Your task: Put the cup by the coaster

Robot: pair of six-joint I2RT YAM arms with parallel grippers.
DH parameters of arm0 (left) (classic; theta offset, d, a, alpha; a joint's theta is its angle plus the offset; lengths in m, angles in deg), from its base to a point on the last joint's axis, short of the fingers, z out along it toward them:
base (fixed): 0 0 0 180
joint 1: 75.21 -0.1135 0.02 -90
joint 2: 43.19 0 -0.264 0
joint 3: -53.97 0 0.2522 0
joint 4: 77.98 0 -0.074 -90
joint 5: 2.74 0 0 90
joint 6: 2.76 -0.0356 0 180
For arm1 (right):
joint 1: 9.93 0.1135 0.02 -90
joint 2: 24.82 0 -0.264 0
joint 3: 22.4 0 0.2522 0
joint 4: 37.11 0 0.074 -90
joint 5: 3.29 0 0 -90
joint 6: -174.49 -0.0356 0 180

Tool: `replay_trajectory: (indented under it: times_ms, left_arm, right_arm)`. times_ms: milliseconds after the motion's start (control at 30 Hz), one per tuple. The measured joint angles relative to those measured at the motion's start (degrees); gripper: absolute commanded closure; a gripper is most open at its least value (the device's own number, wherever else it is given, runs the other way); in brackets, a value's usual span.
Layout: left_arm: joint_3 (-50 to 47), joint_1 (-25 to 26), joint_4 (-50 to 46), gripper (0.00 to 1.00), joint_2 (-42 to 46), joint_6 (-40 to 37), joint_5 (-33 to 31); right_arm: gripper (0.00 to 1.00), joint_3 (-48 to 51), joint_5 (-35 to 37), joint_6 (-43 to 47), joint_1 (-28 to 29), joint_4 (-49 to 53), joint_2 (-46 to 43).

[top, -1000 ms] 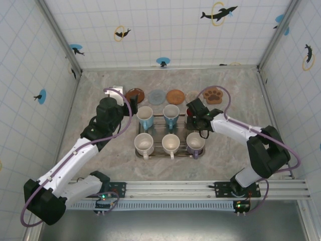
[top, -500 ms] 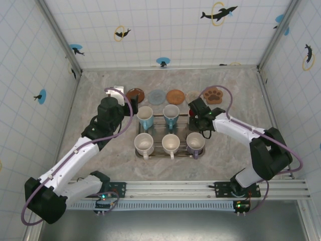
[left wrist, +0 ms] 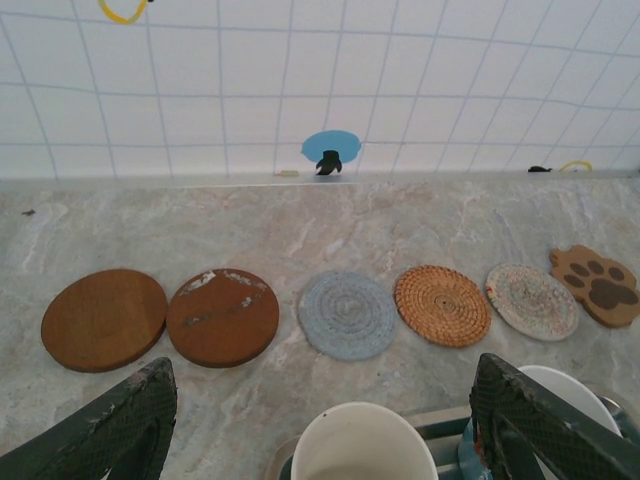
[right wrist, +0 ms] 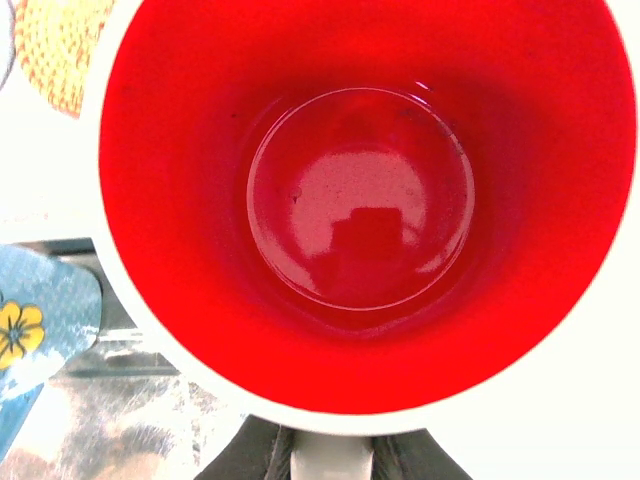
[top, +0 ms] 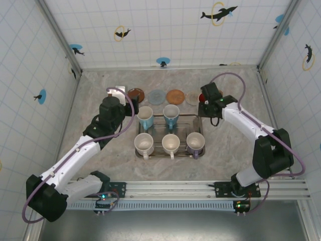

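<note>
When I look down from above, my right pincer (top: 205, 101) is pinching the red cup (top: 201, 97) close to the back edge of the bench (top: 235, 150), just past the far right corner of the tray (top: 193, 122). I cannot tell if the cup touches the bench. Coasters (top: 166, 96) lie in a row along that back edge. The cup is near the right end of the row, just beside the pale coaster (top: 192, 98). From the left wrist I see the paw coaster (left wrist: 597, 285) last in that row. My left pincer (top: 131, 104) is spread wide with nothing in it. It is by the far left corner of the tray, next to a blue cup (top: 145, 117). The tray's far right corner is bare. Bare bench runs from the tray's right edge to the right wall (top: 296, 75), and from the tray's near edge to the bench's near edge.
</note>
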Motion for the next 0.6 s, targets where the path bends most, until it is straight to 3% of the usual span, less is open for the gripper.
replay_trajectory:
  times_ms: [200,600]
  left_arm:
    - [0.0,0.0,0.0,0.23,-0.2,0.0,0.0]
    - [0.0,0.0,0.0,0.24,-1.3,-0.9,-0.8]
  right_arm:
    - [1.0,-4.7,-0.6,1.7,-4.7,0.0,2.0]
    - [1.0,-14.8,-2.0,4.2,-11.3,0.1,15.3]
